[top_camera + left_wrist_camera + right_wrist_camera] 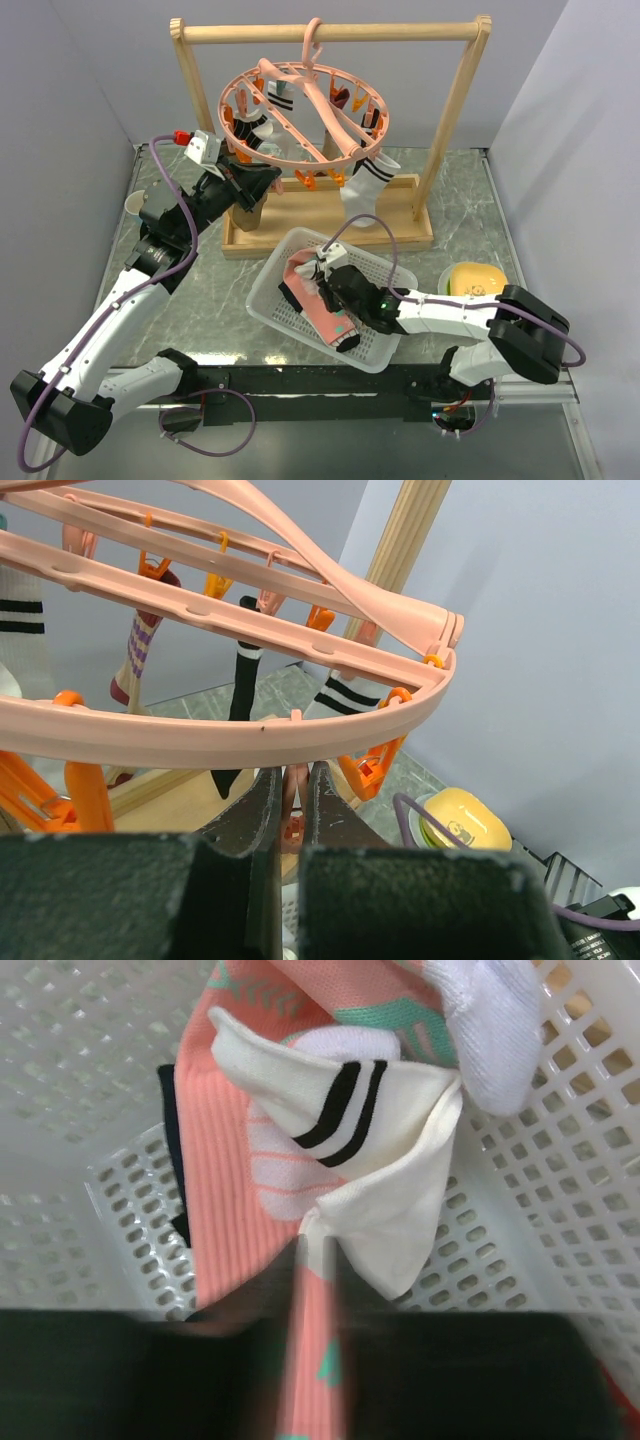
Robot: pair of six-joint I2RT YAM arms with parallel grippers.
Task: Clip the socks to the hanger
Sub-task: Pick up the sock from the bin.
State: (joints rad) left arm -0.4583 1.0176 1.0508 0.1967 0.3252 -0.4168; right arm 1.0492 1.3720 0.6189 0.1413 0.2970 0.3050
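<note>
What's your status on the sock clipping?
Left gripper shut on a clip on the hanger. Right gripper in the basket, jaws narrow over pink sock and white striped sock, grip unconfirmed. Nothing blocking.

Plain pale grey walls close the space on three sides: back wall (pixel 400 90), left wall (pixel 50 100) and right wall (pixel 580 120), evenly lit. The table (pixel 465 210) has a grey-green marbled top with a black rail (pixel 300 382) along its near edge, and a light wooden rack (pixel 330 33) stands on it towards the back.
</note>
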